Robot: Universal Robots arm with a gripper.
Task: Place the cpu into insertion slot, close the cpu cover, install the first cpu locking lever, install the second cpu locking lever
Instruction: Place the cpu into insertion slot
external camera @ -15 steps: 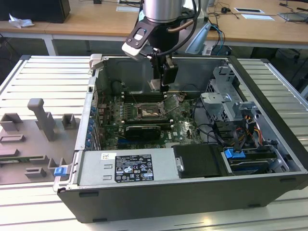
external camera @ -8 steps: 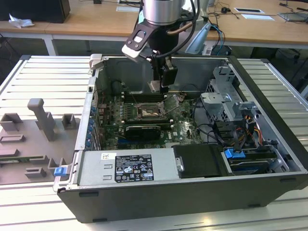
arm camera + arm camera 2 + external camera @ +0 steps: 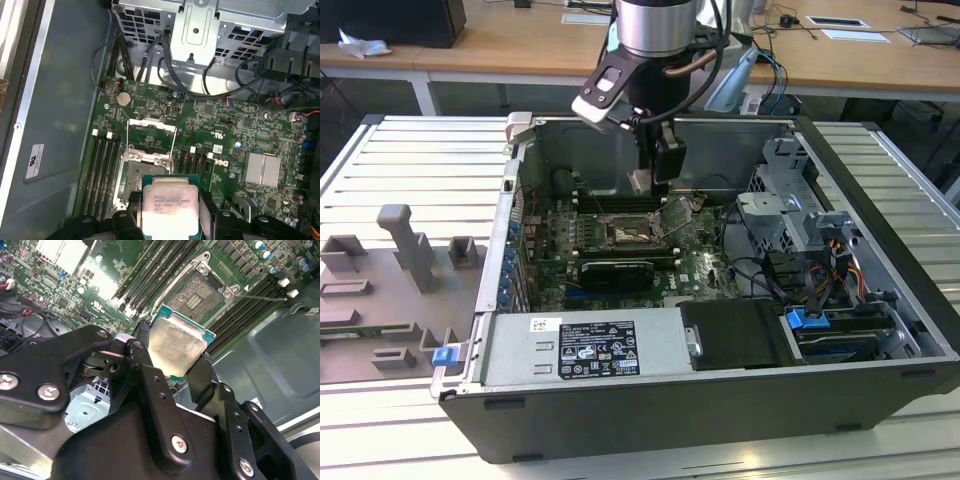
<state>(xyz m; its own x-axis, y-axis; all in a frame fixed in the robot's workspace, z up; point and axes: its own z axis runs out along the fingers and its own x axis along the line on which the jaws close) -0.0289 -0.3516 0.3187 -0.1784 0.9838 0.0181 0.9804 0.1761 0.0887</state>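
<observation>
At the fingertips: the gripper [image 3: 172, 354] is clenched on the cpu [image 3: 177, 340], with a black finger [image 3: 141, 342] pressed against each of two opposite edges. The chip's pale metal face shows between the fingers in both wrist views.
Where the cpu is: it is carried in the air, low over the green board and partly overlapping one edge of the socket. I see no contact with the socket.
Just under the chip: the insertion slot [image 3: 134, 175] lies uncovered with its dark contact field bare. Nothing is seated in it.
Beyond the slot: the cpu cover [image 3: 152, 125] is swung up and back on its hinge, and green board is visible through its cut-out middle.
Beside the socket: a thin wire locking lever [image 3: 260, 297] lies released, angled away from the silvery rim. I judge that neither lever is latched.
Farther out: long black memory slots [image 3: 102, 170] flank the socket on the board.
Upper middle of the exterior view: the arm reaches down into the open computer case [image 3: 670, 425], and the gripper hangs above the socket at the frame's centre.
Done so far: the chip is picked up and brought over the socket, and the cover and levers are already open to receive it.
Left to do: all four steps, by my reading. The chip is not yet seated, the cover is not closed, and both levers are unlocked.
</observation>
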